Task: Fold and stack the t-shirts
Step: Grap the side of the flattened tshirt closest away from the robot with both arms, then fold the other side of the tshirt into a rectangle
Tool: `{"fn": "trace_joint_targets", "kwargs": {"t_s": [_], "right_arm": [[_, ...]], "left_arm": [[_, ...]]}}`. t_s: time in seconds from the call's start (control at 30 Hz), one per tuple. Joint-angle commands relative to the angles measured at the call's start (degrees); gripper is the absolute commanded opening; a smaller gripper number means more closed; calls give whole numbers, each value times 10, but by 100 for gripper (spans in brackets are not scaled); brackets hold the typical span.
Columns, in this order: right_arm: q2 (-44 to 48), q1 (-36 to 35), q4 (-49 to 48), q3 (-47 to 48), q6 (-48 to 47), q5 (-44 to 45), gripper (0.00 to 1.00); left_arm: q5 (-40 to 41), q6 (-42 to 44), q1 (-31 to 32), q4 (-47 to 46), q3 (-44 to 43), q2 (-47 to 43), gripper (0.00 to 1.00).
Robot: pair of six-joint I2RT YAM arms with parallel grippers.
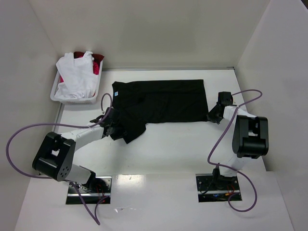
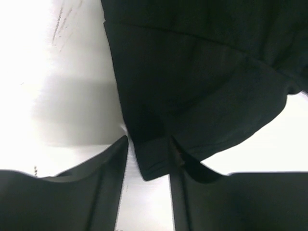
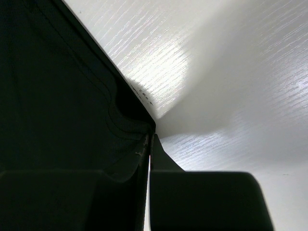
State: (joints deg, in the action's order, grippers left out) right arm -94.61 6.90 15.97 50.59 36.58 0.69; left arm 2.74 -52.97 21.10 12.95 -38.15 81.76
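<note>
Black t-shirt lies spread at centre of surface. Left tool, half open, straddles its sleeve hem at 8 o'clock. Right tool, fully closed, pinches its corner at 4 o'clock.

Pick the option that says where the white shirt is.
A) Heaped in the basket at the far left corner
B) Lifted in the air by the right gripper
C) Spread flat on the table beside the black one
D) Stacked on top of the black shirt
A: the white shirt is heaped in the basket with a red shirt, and only the black shirt lies on the table.
</note>
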Motion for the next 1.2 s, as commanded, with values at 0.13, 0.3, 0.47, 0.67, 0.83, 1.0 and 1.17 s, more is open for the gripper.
{"fn": "trace_joint_targets", "kwargs": {"t_s": [0.13, 0.3, 0.47, 0.67, 0.83, 1.0, 1.17], "right_arm": [[17, -1, -9, 2, 0, 10, 0], [29, -1, -3, 2, 0, 27, 0], [63, -1, 9, -4, 5, 33, 0], [104, -1, 29, -21, 17, 38, 0], [160, -1, 42, -45, 22, 43, 0], [185, -1, 48, -64, 28, 43, 0], [168, -1, 36, -35, 28, 31, 0]], "left_arm": [[13, -6, 1, 15, -6, 33, 5], [18, -12, 1, 55, -12, 10, 0], [39, -27, -8, 111, -18, -76, 0], [46, -20, -15, 166, -47, -114, 0], [46, -33, -15, 204, -47, -165, 0], [57, -39, -30, 226, -58, -220, 0], [38, 0, -62, 209, -84, -215, 0]]}}
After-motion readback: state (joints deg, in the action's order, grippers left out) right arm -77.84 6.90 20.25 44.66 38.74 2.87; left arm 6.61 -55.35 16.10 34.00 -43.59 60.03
